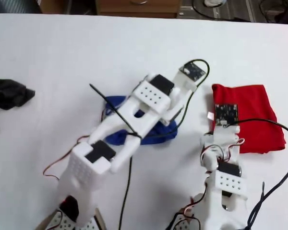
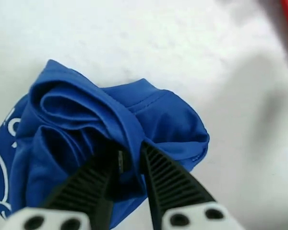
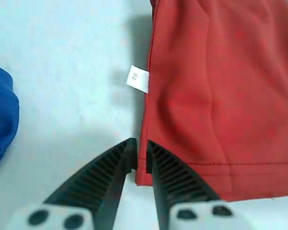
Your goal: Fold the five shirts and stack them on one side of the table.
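Observation:
A crumpled blue shirt [image 1: 161, 132] lies at the table's middle, mostly hidden under my left arm. My left gripper [image 2: 129, 155] is shut on a raised fold of the blue shirt [image 2: 86, 115]. At the right lies a folded red shirt [image 1: 249, 115], flat, with a small white tag [image 3: 138, 79] at its edge. My right gripper [image 3: 140, 149] hovers at the near corner of the red shirt [image 3: 221, 96], fingers slightly apart. No cloth is pinched between them.
Dark crumpled shirts [image 1: 9, 93] lie at the table's left edge. The white table [image 1: 86, 48] stretches bare behind the arms. Black cables [image 1: 271, 124] run across the red shirt's near side and down beside the right arm.

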